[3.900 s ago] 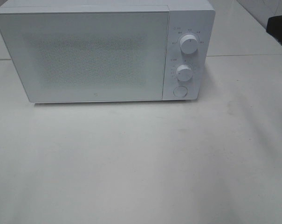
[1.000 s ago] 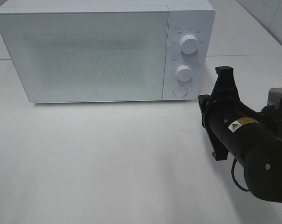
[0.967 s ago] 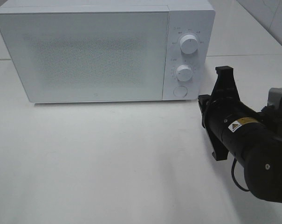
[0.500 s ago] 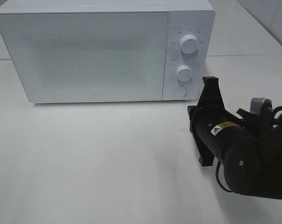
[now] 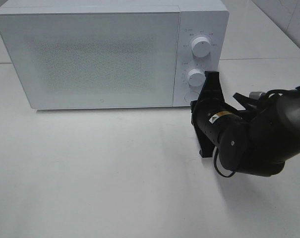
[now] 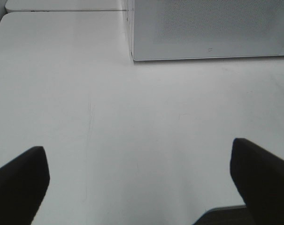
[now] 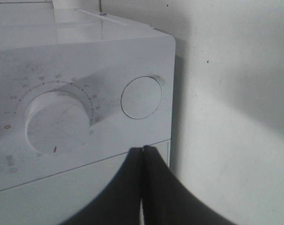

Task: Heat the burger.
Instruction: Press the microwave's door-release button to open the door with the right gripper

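Observation:
The burger is not in view. The white microwave (image 5: 90, 59) stands at the back of the table with its door shut. My right gripper (image 7: 142, 149) is shut and empty, its tips just short of the round button (image 7: 141, 97) beside the lower dial (image 7: 57, 119). In the exterior high view that button, below the lower dial (image 5: 195, 77), is still in view just left of the right gripper. My left gripper (image 6: 137, 147) is open and empty above bare table, with the microwave's front corner (image 6: 132, 55) ahead of it. The left gripper does not show in the exterior high view.
The microwave's upper dial (image 5: 201, 47) sits above the lower one. The white table (image 5: 105, 173) stretches in front of the microwave. The right arm's black body (image 5: 259, 139) fills the space right of the control panel.
The right arm has come in from the right and moved left and up, from beside the microwave to right at its control panel. The microwave and its door have not moved.

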### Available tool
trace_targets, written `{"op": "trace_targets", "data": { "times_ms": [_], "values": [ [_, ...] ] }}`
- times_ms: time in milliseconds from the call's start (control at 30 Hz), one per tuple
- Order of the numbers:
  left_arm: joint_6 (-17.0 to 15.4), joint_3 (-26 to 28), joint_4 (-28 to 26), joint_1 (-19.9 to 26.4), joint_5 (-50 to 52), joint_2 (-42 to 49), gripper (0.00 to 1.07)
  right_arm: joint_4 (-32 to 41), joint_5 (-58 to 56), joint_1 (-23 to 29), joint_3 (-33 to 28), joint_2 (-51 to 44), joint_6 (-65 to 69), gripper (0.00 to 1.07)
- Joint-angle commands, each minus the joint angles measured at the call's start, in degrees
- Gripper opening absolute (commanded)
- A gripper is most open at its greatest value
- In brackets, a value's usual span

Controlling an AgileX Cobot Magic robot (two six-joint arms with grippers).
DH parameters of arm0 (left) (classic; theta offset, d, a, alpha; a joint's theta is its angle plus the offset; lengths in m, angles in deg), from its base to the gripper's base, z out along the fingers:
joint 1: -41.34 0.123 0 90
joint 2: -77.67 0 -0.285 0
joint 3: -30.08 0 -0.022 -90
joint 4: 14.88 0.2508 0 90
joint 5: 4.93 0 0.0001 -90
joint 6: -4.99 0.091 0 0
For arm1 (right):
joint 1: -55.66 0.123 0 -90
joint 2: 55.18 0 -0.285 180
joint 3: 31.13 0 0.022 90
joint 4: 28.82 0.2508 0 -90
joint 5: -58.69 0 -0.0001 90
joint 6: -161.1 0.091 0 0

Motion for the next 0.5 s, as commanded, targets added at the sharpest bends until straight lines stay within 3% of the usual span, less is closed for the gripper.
{"op": "trace_targets", "data": {
  "times_ms": [33, 500],
  "values": [
    [-0.3, -0.1, -0.1, 0.0, 0.8, 0.3, 1.01, -2.1, -1.5, -1.7, 2.7, 1.4, 0.8, 0.0],
    [-0.2, -0.1, -0.1, 0.0, 0.8, 0.3, 1.01, -4.0, -4.9, -5.0, 8.7, 6.2, 1.6, 0.0]
  ]
}}
